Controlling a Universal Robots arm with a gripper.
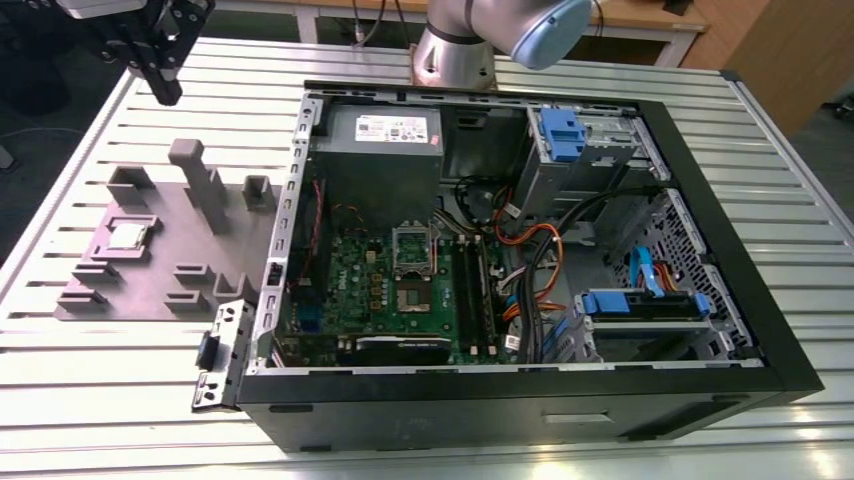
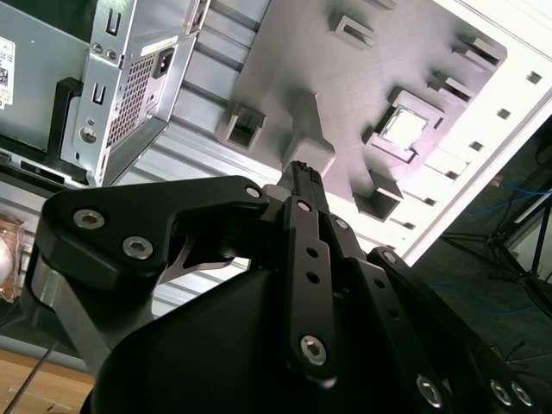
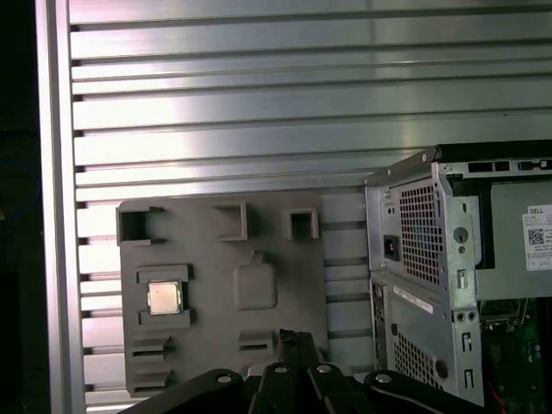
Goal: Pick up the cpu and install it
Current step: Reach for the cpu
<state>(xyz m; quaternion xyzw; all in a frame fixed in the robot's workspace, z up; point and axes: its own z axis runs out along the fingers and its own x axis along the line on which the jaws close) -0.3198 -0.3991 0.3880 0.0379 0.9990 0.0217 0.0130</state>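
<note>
The cpu point(image 1: 128, 236) is a small shiny silver square lying flat in a recess of a grey fixture plate point(image 1: 154, 275), at the exterior view's left beside the computer case. Both wrist views show the cpu point(image 2: 405, 127) point(image 3: 164, 297) from above. My gripper point(image 1: 164, 95) hangs high over the table's far left corner, well above and beyond the plate. Its black fingers point(image 2: 304, 185) meet at the tips in both wrist views, shut with nothing between them point(image 3: 293, 338). The silver socket frame point(image 1: 414, 243) sits on the green motherboard inside the case.
The open black computer case point(image 1: 727, 260) lies on a slatted metal table point(image 1: 80, 400). Inside are a grey power supply point(image 1: 380, 150), blue drive brackets point(image 1: 561, 128) and orange cables point(image 1: 527, 240). The plate carries upright grey posts point(image 1: 200, 180). The arm's base point(image 1: 461, 55) stands behind the case.
</note>
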